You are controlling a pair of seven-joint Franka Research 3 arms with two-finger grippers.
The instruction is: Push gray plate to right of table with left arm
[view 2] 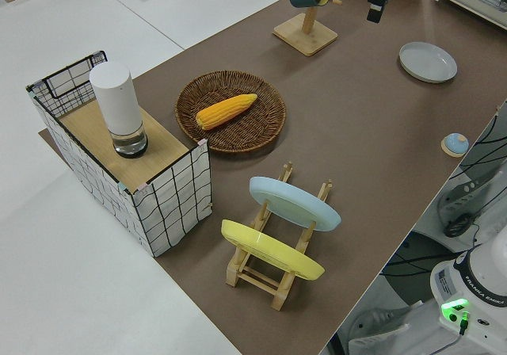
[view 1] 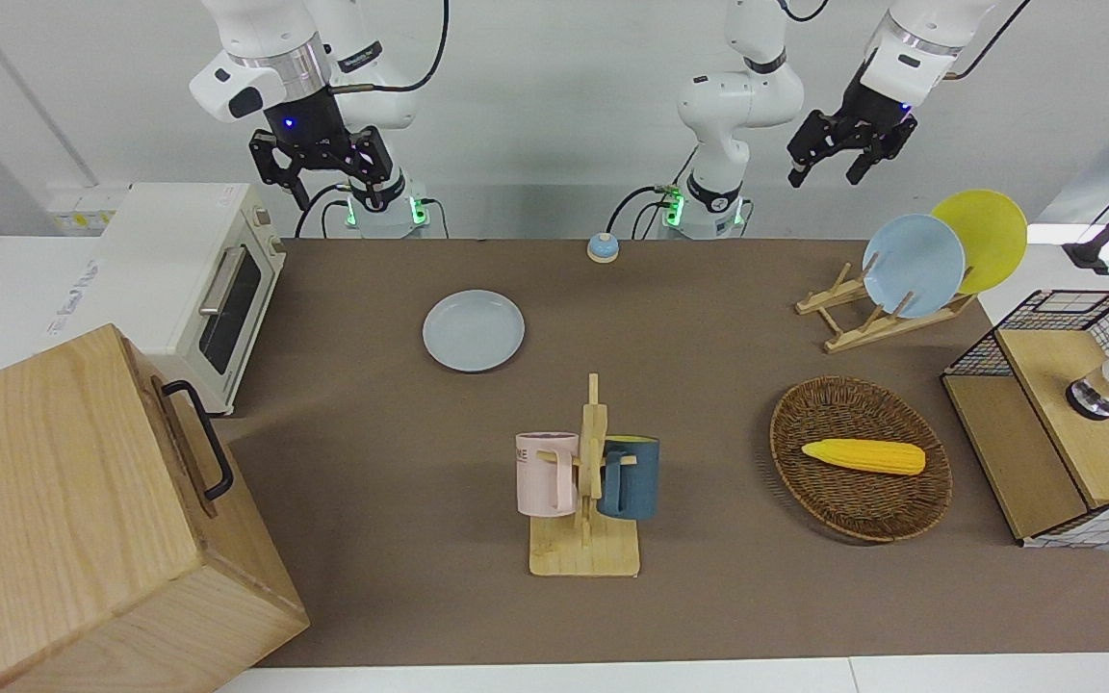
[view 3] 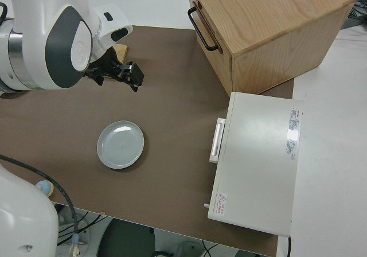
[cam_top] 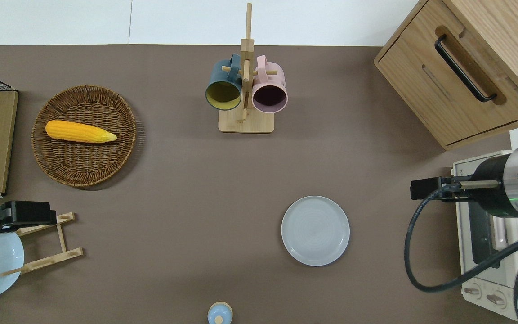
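The gray plate (view 1: 474,330) lies flat on the worktop (view 1: 709,404), toward the right arm's end and near the robots. The left gripper (view 1: 841,154), jaws spread wide and empty, hangs over the wooden plate rack (cam_top: 45,240); the right arm is parked.

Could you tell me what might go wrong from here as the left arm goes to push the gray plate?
The left gripper is up over the plate rack, so its descent could clip the blue plate there.

The gray plate lies toward the right arm's end, a long reach.

Pushed on, the plate could hit the toaster oven.
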